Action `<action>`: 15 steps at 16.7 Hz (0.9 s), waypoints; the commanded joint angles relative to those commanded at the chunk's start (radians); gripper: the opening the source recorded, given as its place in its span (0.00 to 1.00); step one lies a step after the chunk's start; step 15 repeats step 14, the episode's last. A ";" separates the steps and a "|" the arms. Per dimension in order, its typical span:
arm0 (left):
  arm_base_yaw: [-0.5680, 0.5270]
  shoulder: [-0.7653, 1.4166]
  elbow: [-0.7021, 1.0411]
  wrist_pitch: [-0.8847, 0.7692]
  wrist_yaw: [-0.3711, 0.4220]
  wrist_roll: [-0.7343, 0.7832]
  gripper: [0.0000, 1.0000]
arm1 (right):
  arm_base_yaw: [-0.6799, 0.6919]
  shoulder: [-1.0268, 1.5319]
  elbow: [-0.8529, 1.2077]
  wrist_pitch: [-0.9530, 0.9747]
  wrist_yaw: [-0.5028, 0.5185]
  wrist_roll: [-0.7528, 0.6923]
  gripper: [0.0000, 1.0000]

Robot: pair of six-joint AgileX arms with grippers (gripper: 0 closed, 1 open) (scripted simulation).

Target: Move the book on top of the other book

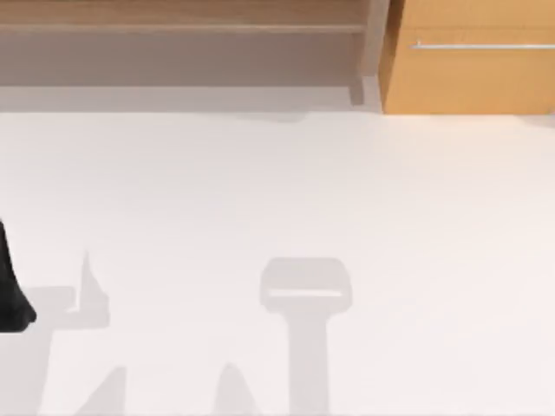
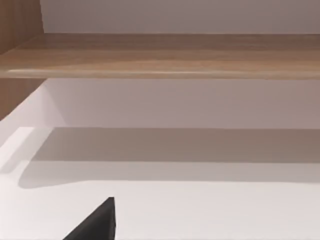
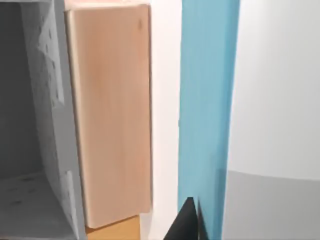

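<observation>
Top view shows a wide white counter (image 1: 286, 199) with only grey shadows in the lower part of the frame; at the left edge, about the middle-low height, a dark piece of the left arm (image 1: 10, 295) comes in, and its claw I cannot judge as open or closed. Along the upper edge runs a wooden shelf (image 1: 182, 17), and in the upper right stands an orange cabinet (image 1: 468, 69) with a thin handle.

In the left wrist view a black tip of the left claw (image 2: 97, 222) sits at the lower edge, over bare counter, with the shelf across the upper part; no object is between the fingers that I can see.

In the right wrist view a tall blue band, probably the blue book (image 3: 207, 110), fills the centre, just beside a light wooden panel (image 3: 110, 110); a black tip of the right claw (image 3: 186, 222) appears at the lower edge, close against the blue surface; whether it grips the book or is only near it, I cannot tell.

The second book I cannot find, so the risk is placing blind; the book may also slip if the hold is weak, or strike the cabinet nearby.
</observation>
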 joint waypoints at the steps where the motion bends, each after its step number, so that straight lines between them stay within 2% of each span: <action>1: 0.000 0.000 0.000 0.000 0.000 0.000 1.00 | 0.000 0.000 0.000 0.000 0.000 0.000 0.45; 8: 0.000 0.000 0.000 0.000 0.000 0.000 1.00 | 0.000 0.000 0.000 0.000 0.000 0.000 0.98; 15: 0.000 0.000 0.000 0.000 0.000 0.000 1.00 | 0.000 0.000 0.000 0.000 0.000 0.000 1.00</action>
